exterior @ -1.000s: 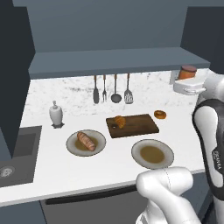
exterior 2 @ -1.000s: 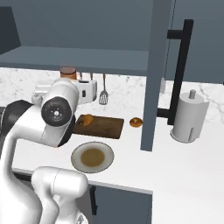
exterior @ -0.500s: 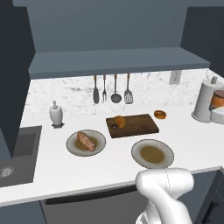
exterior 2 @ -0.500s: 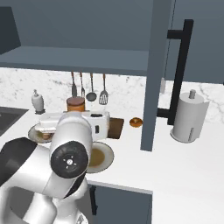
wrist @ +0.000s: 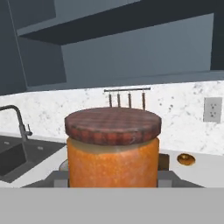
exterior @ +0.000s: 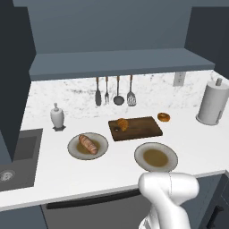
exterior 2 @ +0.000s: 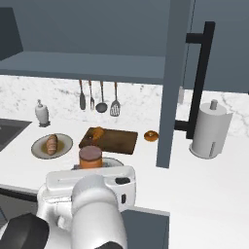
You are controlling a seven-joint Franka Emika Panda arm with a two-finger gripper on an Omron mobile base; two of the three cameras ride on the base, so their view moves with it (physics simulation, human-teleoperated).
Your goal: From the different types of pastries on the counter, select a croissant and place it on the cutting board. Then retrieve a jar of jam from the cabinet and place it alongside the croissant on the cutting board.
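The jaws are closed on the jar of jam (wrist: 113, 146), gripping its orange body low down at both sides so the checked lid stays level and upright. In the right base view the jar of jam (exterior 2: 90, 156) sits above the white hand, carried in the air at 6 o'clock of the cutting board (exterior 2: 116, 141), not yet over it. The croissant (exterior: 121, 124) already lies on the board's left end, which leaves the right portion bare for the jar. The ridged roll (exterior: 88, 144) remains on its plate (exterior: 100, 139) at 8 o'clock of the board; the doughnut (exterior: 163, 117) lies on the counter (exterior: 103, 165) at 2 o'clock. No label, brand or writing is legible on the jar or elsewhere.
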